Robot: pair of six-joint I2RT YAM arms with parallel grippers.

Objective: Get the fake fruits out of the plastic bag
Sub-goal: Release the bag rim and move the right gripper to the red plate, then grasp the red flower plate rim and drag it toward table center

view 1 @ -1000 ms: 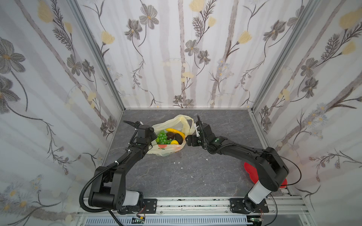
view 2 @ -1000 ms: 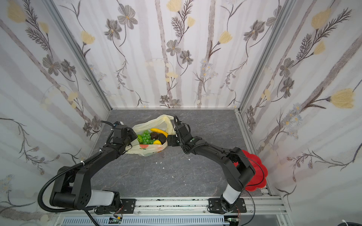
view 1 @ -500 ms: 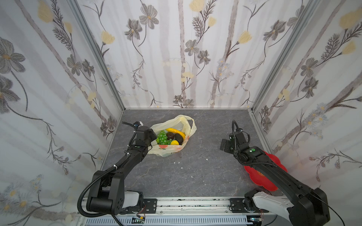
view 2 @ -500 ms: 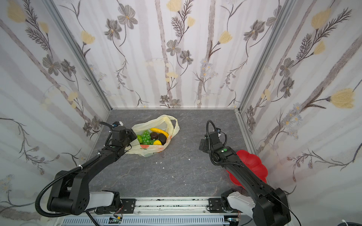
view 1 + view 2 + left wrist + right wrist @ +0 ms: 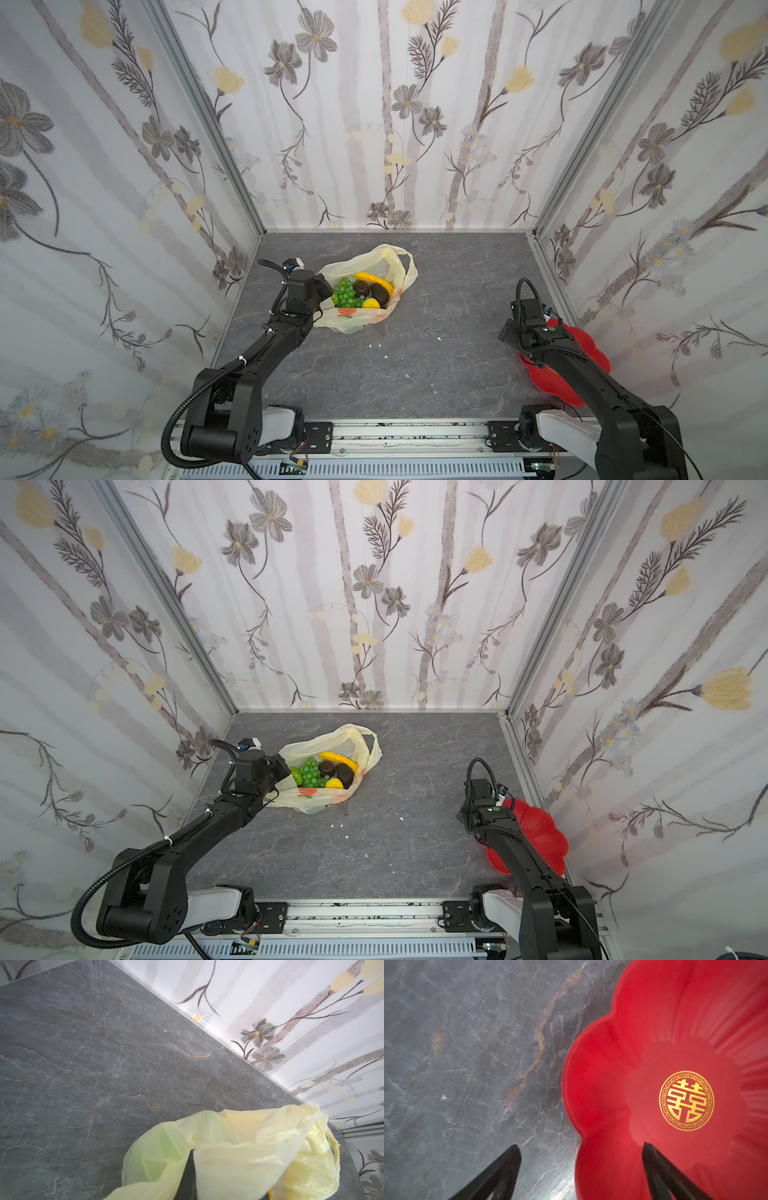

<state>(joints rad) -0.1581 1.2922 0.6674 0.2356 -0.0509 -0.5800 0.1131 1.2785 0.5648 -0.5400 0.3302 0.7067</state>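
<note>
The plastic bag [image 5: 353, 322] lies pale yellow and open-mouthed on the left of the grey floor, seen in both top views [image 5: 316, 800]. Inside it rest fake fruits: a banana [image 5: 374, 278], green grapes [image 5: 345, 293], a lemon [image 5: 370, 303] and dark brown pieces [image 5: 380, 294]. My left gripper [image 5: 326, 291] is shut on the bag's left edge. In the left wrist view the film [image 5: 239, 1157] wraps around my left gripper [image 5: 192, 1153]. My right gripper [image 5: 580, 1147] stands open with nothing in it, far from the bag.
A red flower-shaped dish [image 5: 582, 357] with a gold emblem [image 5: 686, 1100] sits at the right wall; its rim lies between my right fingers [image 5: 515, 1155]. White crumbs [image 5: 376, 345] dot the floor. Flowered walls enclose three sides.
My right arm has pulled away from the bag and swung right to the red dish. My left gripper has stayed shut on the bag's edge.
</note>
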